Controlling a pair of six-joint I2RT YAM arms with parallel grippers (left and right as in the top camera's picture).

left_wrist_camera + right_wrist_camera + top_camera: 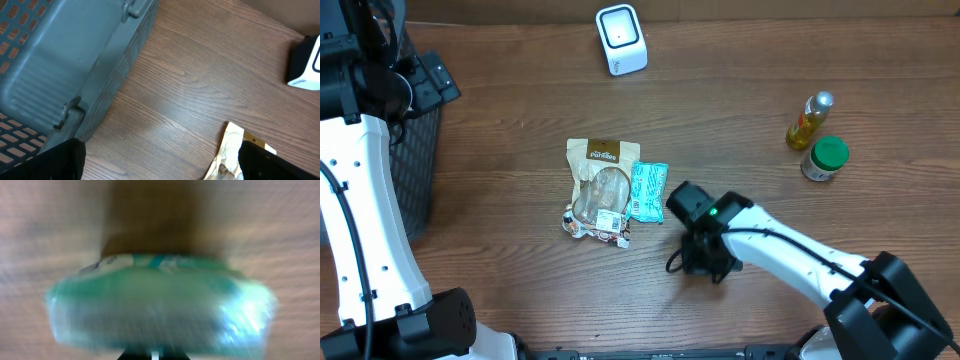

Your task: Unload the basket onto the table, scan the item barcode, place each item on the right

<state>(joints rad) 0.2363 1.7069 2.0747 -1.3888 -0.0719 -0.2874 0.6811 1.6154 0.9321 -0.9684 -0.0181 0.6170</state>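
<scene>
The teal packet [648, 190] lies flat mid-tabletop [770, 60], touching a brown pouch [602, 185]. The right gripper [675, 206] is a little to its right, jaws closed on a second teal packet. The left gripper [160, 167] hangs with jaws wide apart. The packet looks light, soft and slippery, so its sealed edge seems the best hold.

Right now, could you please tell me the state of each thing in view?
Teal packet: lying flat.
Brown pouch: lying flat.
Scanner: standing upright.
Oil bottle: upright, capped.
Green-lidded jar: upright, lid on.
Left gripper: jaws open, empty.
Right gripper: jaws shut on a second teal packet.
</scene>
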